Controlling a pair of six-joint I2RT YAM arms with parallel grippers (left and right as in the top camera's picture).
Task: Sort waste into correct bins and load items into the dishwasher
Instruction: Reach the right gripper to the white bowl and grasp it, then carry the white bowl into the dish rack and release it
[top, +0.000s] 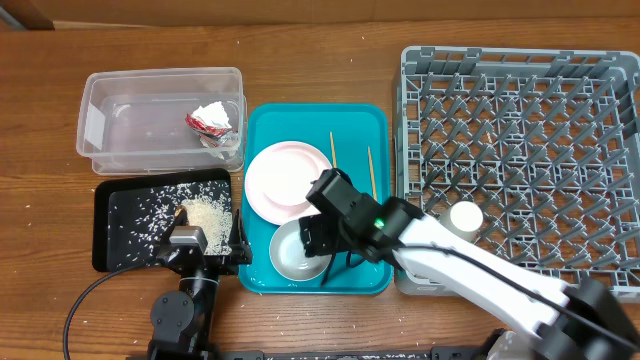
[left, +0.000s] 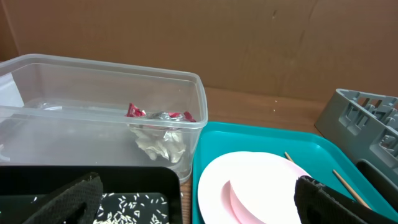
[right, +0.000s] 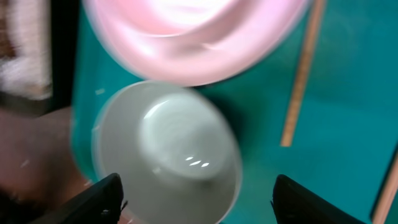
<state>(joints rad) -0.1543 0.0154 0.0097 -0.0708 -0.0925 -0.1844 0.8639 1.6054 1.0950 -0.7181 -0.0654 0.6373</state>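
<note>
The pale bowl (top: 293, 252) sits at the front of the teal tray, next to the pale-pink plate (top: 283, 178). My right gripper (top: 323, 240) hangs open just above the bowl (right: 168, 146), one finger on each side of its rim. Two chopsticks (top: 370, 170) lie on the teal tray to the right of the plate. The tissue and red wrapper (top: 211, 121) lie in the clear tub (top: 110, 85). Rice (top: 205, 212) lies in the black tray (top: 115, 245). The white cup (top: 465, 218) stands in the grey dish rack (top: 520, 70). My left gripper (left: 199, 208) is open and empty over the black tray's right edge.
The teal tray (top: 365, 125) lies between the black tray and the dish rack. The plate (left: 249, 186) and the tub (left: 93, 81) show in the left wrist view. A brown cardboard wall stands behind the table.
</note>
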